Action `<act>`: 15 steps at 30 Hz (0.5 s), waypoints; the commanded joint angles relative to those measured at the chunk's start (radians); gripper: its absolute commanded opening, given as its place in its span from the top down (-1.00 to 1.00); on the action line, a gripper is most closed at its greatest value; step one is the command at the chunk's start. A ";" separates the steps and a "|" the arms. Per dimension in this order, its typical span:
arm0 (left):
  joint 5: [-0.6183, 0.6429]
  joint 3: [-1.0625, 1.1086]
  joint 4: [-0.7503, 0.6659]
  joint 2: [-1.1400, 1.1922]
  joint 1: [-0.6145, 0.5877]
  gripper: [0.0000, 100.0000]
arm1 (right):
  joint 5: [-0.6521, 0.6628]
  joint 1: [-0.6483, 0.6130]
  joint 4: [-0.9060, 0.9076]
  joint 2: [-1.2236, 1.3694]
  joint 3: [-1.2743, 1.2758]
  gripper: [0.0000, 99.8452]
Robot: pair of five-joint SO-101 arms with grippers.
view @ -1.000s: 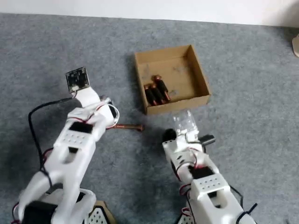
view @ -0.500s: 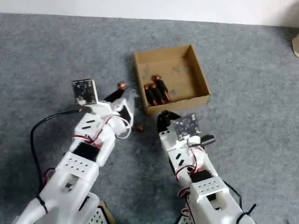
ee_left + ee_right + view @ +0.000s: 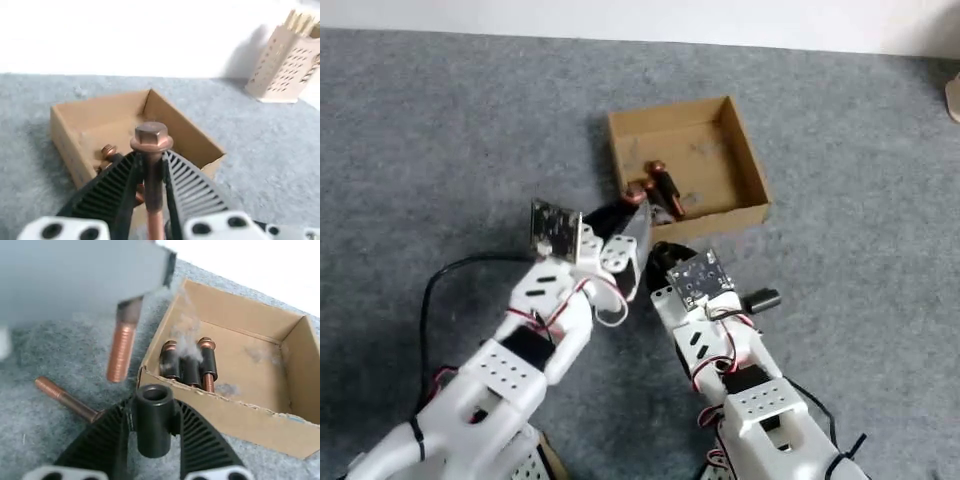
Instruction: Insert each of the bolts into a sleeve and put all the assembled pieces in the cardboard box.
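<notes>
My left gripper (image 3: 151,156) is shut on a copper bolt (image 3: 151,140), hex head up. In the high view this gripper (image 3: 638,208) hangs at the near left corner of the cardboard box (image 3: 740,150). My right gripper (image 3: 154,412) is shut on a black sleeve (image 3: 154,417), its bore upward, just in front of the box's near wall (image 3: 220,412). The held bolt's threaded end (image 3: 121,354) hangs a little to one side of and above the sleeve. Three assembled pieces (image 3: 189,362) lie in the box. Another bolt (image 3: 65,399) lies on the carpet.
A loose black sleeve (image 3: 765,298) lies on the grey carpet beside the right arm (image 3: 720,340). A white perforated holder (image 3: 287,65) stands farther off beyond the box. Open carpet lies left and right of the arms.
The left arm has swung right with its bolt, from the open carpet to the box's near left corner. The right gripper has moved forward with the sleeve towards the box's front wall.
</notes>
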 commanded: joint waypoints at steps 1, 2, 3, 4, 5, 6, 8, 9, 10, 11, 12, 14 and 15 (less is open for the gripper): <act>-0.006 0.041 -0.173 -0.033 0.008 0.99 | 0.014 -0.015 -0.004 -0.012 0.088 0.99; -0.002 0.058 -0.193 -0.033 0.008 0.99 | 0.014 -0.015 -0.004 -0.012 0.088 0.99; 0.023 0.073 -0.204 -0.033 0.012 0.99 | 0.014 -0.015 -0.004 -0.012 0.088 0.99; 0.064 0.087 -0.207 -0.033 0.013 0.99 | 0.014 -0.015 -0.004 -0.013 0.088 0.99; 0.114 0.096 -0.209 -0.033 0.010 0.99 | 0.014 -0.015 -0.004 -0.013 0.088 0.99; 0.157 0.097 -0.210 -0.033 0.005 0.99 | 0.014 -0.015 -0.004 -0.013 0.088 0.99; 0.193 0.099 -0.210 -0.033 -0.004 0.99 | 0.014 -0.015 -0.004 -0.013 0.088 0.99; 0.196 0.099 -0.210 -0.033 -0.007 0.99 | 0.014 -0.015 -0.004 -0.013 0.088 0.99; 0.198 0.099 -0.210 -0.033 -0.008 0.99 | 0.014 -0.015 -0.004 -0.013 0.088 0.99; 0.198 0.099 -0.212 -0.033 -0.010 0.99 | 0.014 -0.015 -0.004 -0.013 0.088 0.99; 0.198 0.099 -0.212 -0.033 -0.010 0.99 | 0.014 -0.016 -0.004 -0.013 0.088 0.99; 0.201 0.099 -0.221 -0.035 -0.008 0.99 | 0.014 -0.016 -0.004 -0.013 0.088 0.99; 0.213 0.099 -0.239 -0.035 -0.007 0.99 | 0.014 -0.016 -0.004 -0.013 0.088 0.99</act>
